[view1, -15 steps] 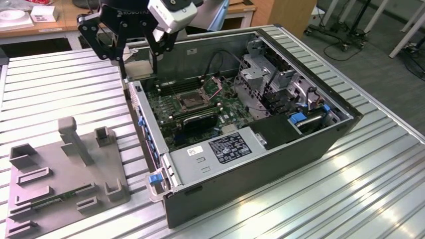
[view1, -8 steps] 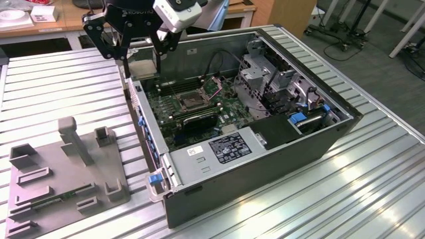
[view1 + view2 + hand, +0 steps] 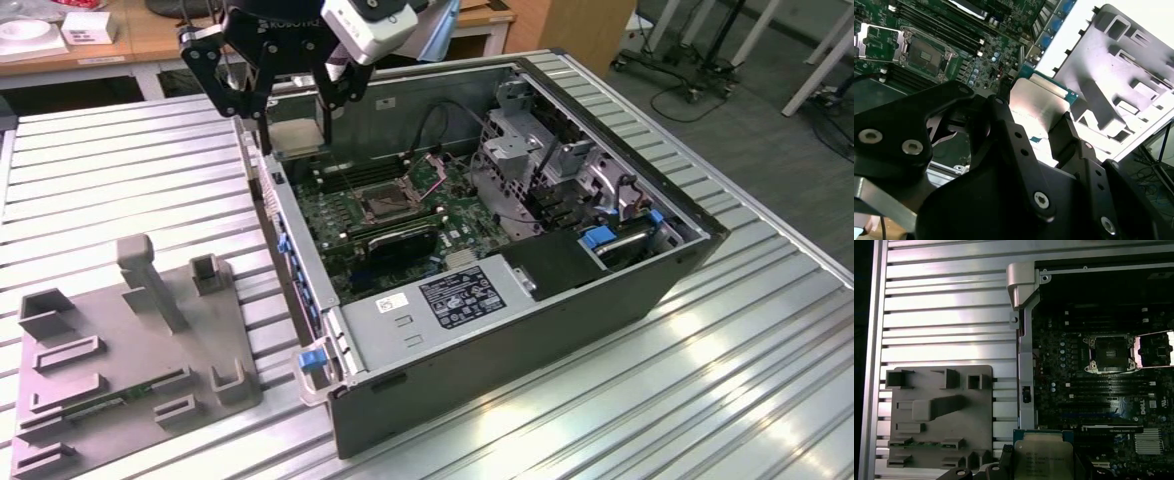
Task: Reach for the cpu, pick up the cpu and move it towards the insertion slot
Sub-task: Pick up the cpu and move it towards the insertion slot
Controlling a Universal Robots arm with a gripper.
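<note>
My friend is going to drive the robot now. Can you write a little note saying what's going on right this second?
Gripper: shut on the cpu, fingers pinching its edges, silvery top showing in both wrist views.
Where: in the exterior view the gripper is raised over the far-left corner of the open computer case, at the motherboard's edge.
Insertion slot: open, its frame swung aside, nothing in it.
Grey holder tray: on the slatted table beside the case.
Done: cpu picked up and lifted.
Left: cpu is not yet over the slot.
</note>
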